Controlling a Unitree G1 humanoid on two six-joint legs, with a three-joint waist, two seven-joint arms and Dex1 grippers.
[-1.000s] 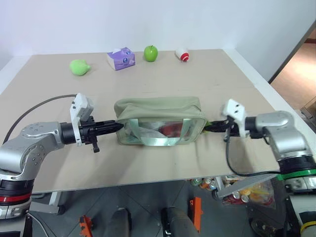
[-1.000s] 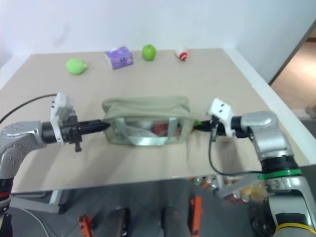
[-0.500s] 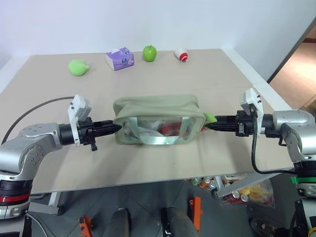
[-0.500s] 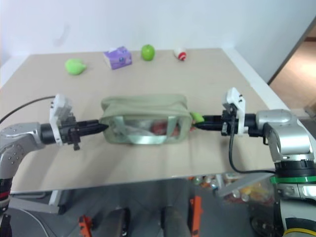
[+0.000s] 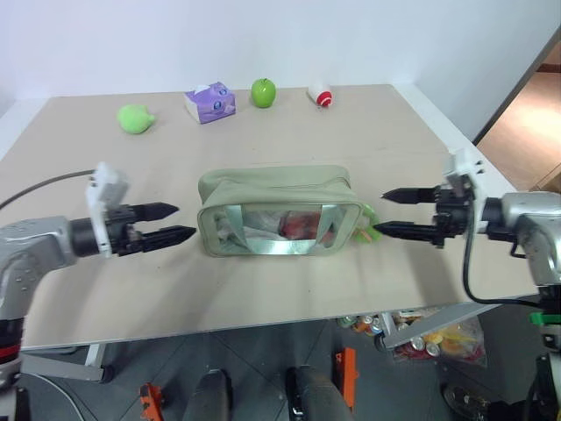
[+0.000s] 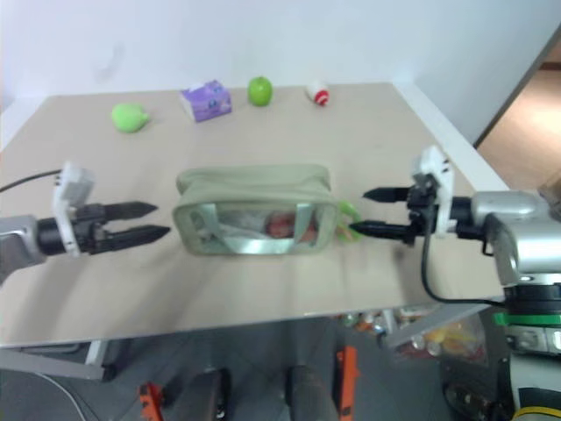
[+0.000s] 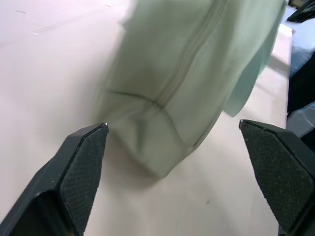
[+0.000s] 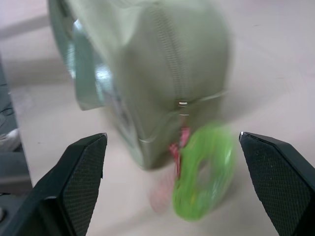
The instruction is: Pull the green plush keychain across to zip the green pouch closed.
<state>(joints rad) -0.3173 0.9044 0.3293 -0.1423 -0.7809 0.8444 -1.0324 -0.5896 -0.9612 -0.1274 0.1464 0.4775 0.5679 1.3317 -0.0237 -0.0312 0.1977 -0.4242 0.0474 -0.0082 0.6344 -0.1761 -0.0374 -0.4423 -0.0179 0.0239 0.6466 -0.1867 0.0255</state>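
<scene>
The green pouch [image 5: 279,215] is sitting in the middle of the tabletop [image 5: 368,132], its top zipper run all the way to the end nearest the right arm. The green plush keychain [image 8: 205,169] is hanging off that end on its pinkish-red cord, dangling loose just beside the pouch's corner and touching nothing else.

A second ago both end effectors were pinched shut against the two ends of the pouch. Now both are spreading wide and gripping nothing. The left end effector [image 5: 166,223] is drawing back from the pouch's left end, leaving a clear gap of bare tabletop between its fingertips [image 7: 83,162] and the fabric. The right end effector [image 5: 392,213] is letting go of the keychain and pulling away and slightly up, its lower finger tip lying near the plush ring but apart from it.

The pouch itself is staying about where it was. Along the far edge of the tabletop a lime-green plush blob [image 5: 135,118], a purple tissue box [image 5: 210,103], a green apple [image 5: 263,92] and a small red-and-white object [image 5: 322,95] are standing in a row, well apart from the pouch, unmoved.
</scene>
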